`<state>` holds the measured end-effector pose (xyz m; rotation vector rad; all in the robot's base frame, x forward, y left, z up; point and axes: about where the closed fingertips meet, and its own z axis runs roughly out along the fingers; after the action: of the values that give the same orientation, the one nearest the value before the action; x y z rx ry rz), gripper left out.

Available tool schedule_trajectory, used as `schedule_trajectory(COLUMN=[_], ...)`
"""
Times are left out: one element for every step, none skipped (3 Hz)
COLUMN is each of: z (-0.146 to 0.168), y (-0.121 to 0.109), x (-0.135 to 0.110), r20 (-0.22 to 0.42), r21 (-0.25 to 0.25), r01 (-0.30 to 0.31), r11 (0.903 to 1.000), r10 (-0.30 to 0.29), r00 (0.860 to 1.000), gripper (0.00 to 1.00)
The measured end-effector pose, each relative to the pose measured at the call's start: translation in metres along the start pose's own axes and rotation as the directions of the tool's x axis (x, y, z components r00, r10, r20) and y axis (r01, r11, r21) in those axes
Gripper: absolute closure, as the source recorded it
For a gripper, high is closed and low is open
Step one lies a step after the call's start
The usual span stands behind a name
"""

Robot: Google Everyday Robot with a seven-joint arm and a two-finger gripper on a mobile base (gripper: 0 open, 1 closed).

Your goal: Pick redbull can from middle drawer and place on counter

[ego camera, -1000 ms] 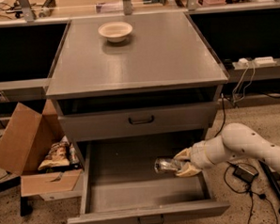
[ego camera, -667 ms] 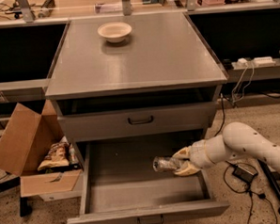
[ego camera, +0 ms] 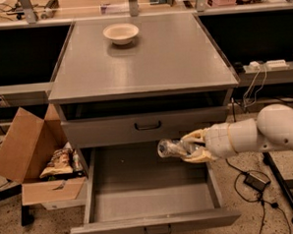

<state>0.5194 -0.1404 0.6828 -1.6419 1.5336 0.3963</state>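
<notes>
I see the hand [ego camera: 188, 148] clamped on the redbull can [ego camera: 169, 148] above the open middle drawer [ego camera: 140, 193]. Pick looks done; worktop [ego camera: 153, 59] placement left.

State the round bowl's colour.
Cream round bowl, camera view; gripper holds the slim silvery can above the open grey drawer.

Smooth white arm [ego camera: 280, 131] here, fat rounded segments, thin tan ring at the wrist; the pale-yellow-fingered gripper [ego camera: 190, 147] hangs over the middle drawer [ego camera: 141, 198].
</notes>
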Motion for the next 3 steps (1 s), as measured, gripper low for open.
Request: schedule_trajectory(z=[-0.048,-0.048,-0.047], y=[-0.026,-0.026,-0.044], x=[-0.077,-0.077,-0.086], r20=[0.025,0.025,0.046], r21=[0.079,0.079,0.079], r01=[0.086,0.086,0.072], r11=[0.9932,0.9932,0.9943], r10=[-0.088,-0.088,-0.076], r00=[0.996,0.996,0.996], gripper=[1.00,1.00,1.00])
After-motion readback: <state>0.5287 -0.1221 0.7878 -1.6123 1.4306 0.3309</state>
